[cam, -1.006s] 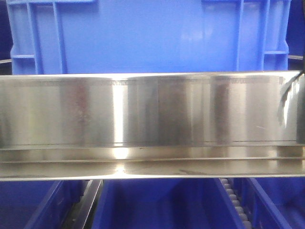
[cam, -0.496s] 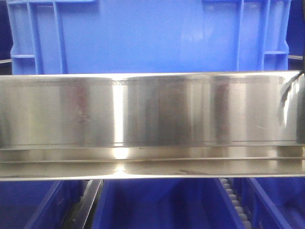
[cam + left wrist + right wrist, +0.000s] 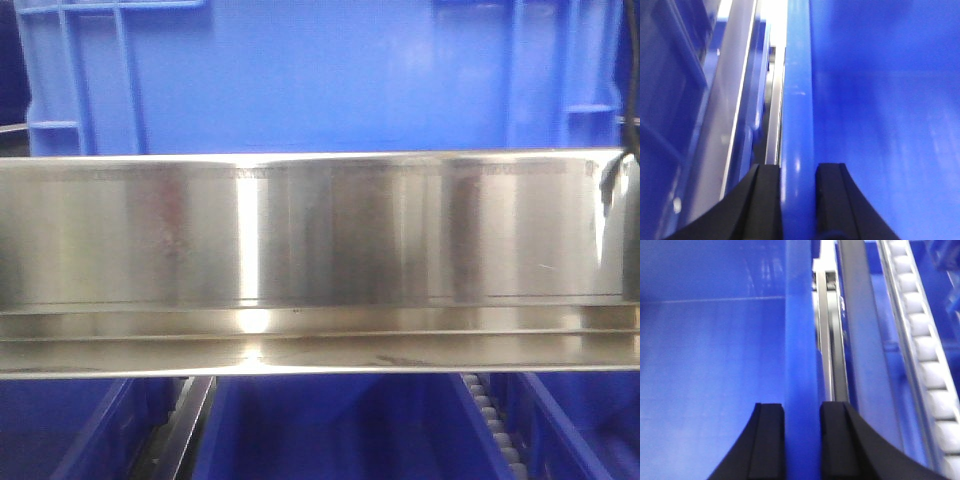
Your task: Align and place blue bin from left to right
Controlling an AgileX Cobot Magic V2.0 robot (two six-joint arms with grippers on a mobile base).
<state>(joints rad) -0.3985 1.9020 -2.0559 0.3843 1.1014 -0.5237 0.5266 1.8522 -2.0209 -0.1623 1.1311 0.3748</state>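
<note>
The blue bin (image 3: 320, 75) sits raised behind the stainless steel rail (image 3: 320, 250), opposite walls pinched tight by the left gripper (image 3: 798, 172) and the right gripper (image 3: 802, 410) (one each side, presumably to keep it square for sliding across).

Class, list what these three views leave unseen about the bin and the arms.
Front view: the lower part of the blue bin is hidden by the steel panel; the frame cuts its top.
Left wrist view: the bottom edge cuts off the left gripper behind its jaws.
Right wrist view: the same for the right gripper.
</note>
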